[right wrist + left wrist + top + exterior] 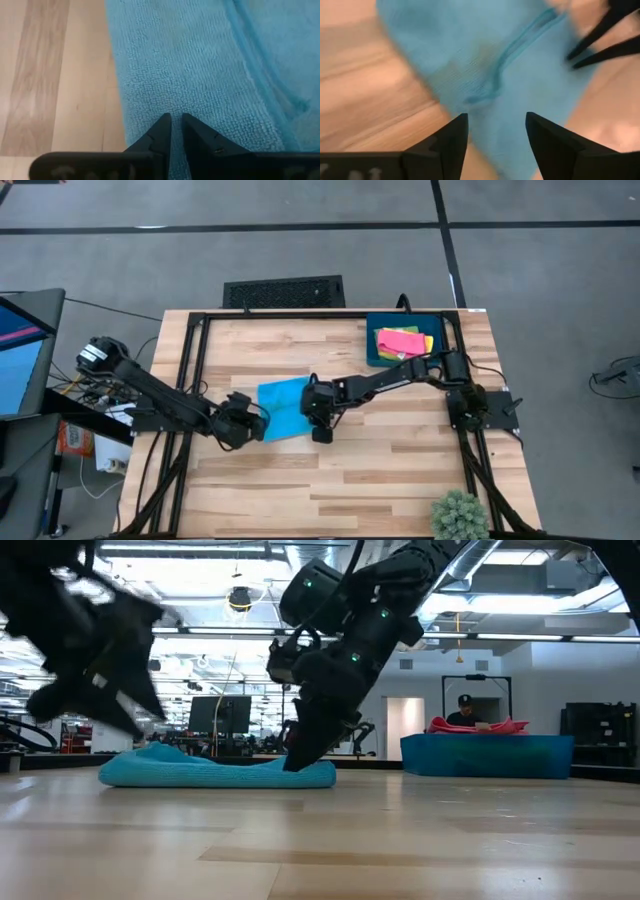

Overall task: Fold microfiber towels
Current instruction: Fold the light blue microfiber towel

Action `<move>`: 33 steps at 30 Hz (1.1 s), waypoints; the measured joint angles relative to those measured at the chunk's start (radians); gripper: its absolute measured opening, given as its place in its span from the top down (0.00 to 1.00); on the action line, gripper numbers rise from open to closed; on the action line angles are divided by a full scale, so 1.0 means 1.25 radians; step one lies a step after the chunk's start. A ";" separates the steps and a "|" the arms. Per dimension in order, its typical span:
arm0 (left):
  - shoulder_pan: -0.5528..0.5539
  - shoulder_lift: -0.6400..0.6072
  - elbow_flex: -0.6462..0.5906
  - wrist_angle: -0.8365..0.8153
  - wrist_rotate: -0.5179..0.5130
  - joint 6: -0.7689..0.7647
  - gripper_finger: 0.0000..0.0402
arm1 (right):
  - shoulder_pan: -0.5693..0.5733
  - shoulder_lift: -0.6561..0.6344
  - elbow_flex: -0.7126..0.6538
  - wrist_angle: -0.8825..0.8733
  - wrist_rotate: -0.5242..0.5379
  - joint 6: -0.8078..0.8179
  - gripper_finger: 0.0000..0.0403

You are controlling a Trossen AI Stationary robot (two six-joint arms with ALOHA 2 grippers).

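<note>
The sky-blue towel [283, 408] lies flat on the wooden table's middle; it also shows in the low view [200, 772]. My right gripper [320, 428] stands at its near right corner, fingers nearly together on the cloth [175, 122]. My left gripper [243, 426] is open just off the towel's near left corner, its fingers above the cloth [495, 125] without touching it. Pink [397, 340] and yellow [427, 343] towels lie in the dark blue tray [374, 352]. My right gripper has its fingertips [162, 125] on the blue towel's top surface [175, 107], a little in from its side edge, with only a thin slit between them. The fingers slant down from the table's right. The towel lies flat on the table [300, 768]; how many layers are caught I cannot tell.
The dark blue tray stands at the far right of the table. A small green plant [460, 515] sits at the near right corner. Bare wood lies in front of the towel [330, 480]. A person sits in the room behind the tray [465, 712].
</note>
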 joint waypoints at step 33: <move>0.013 0.226 0.043 0.122 -0.043 0.190 0.97 | -0.073 -0.047 -0.096 0.011 0.019 0.060 0.82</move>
